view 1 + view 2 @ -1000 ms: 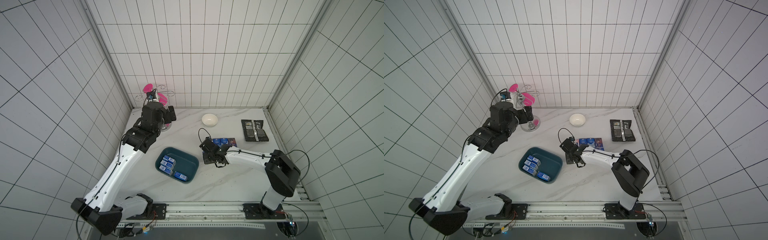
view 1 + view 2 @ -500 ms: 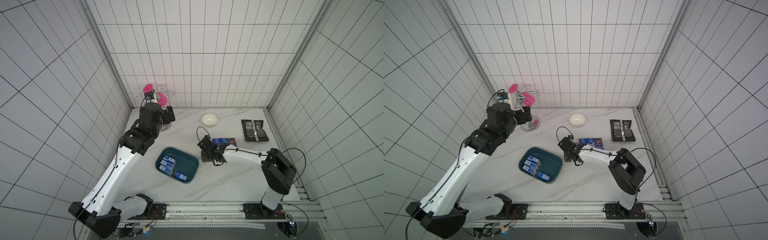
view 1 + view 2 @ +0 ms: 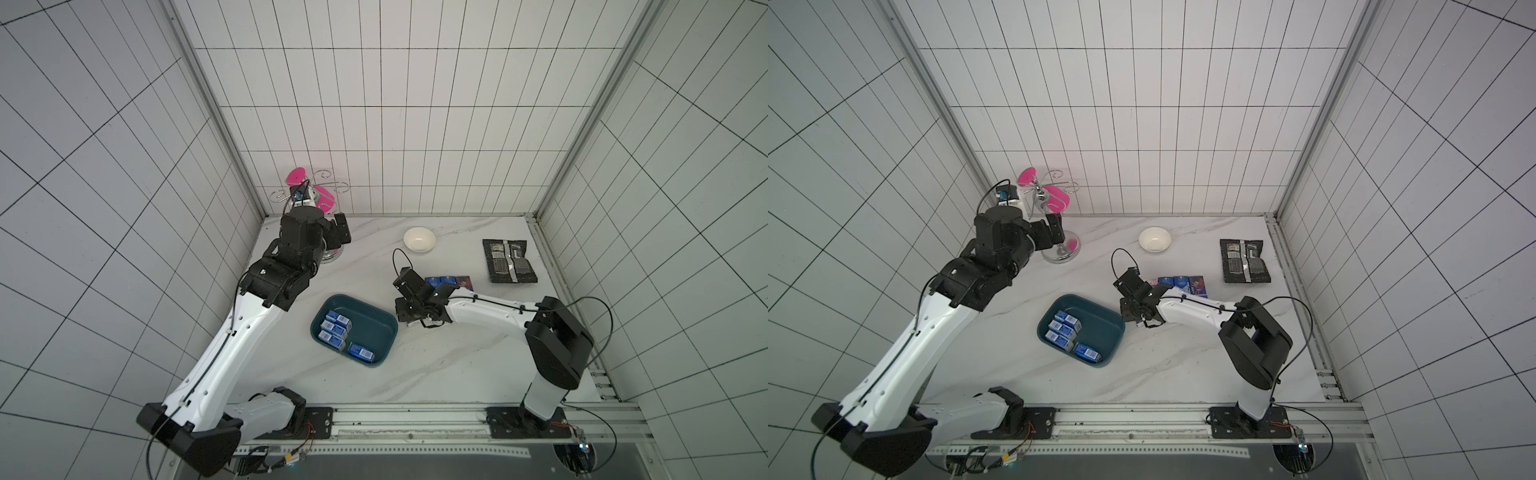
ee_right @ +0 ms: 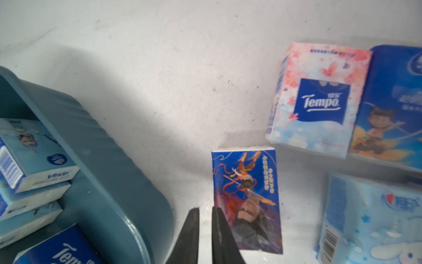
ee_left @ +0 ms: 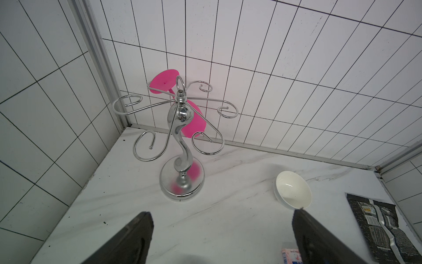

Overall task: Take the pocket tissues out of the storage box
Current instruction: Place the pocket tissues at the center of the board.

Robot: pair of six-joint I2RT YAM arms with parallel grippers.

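Right gripper (image 4: 205,209) fingers closed, empty, beside the storage box (image 4: 102,171): next pick likely requires reopening over pocket tissues (image 4: 34,155) at frame left; left gripper (image 5: 221,212) fingers open.

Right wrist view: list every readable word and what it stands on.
"Tempo": pinkish floral pack, outside the storage box.
"Vinda": light blue pack inside it.
"Tem", cut off by the picture's edge: dark blue pack inside it.
Other print and barcodes: too blurred to read.
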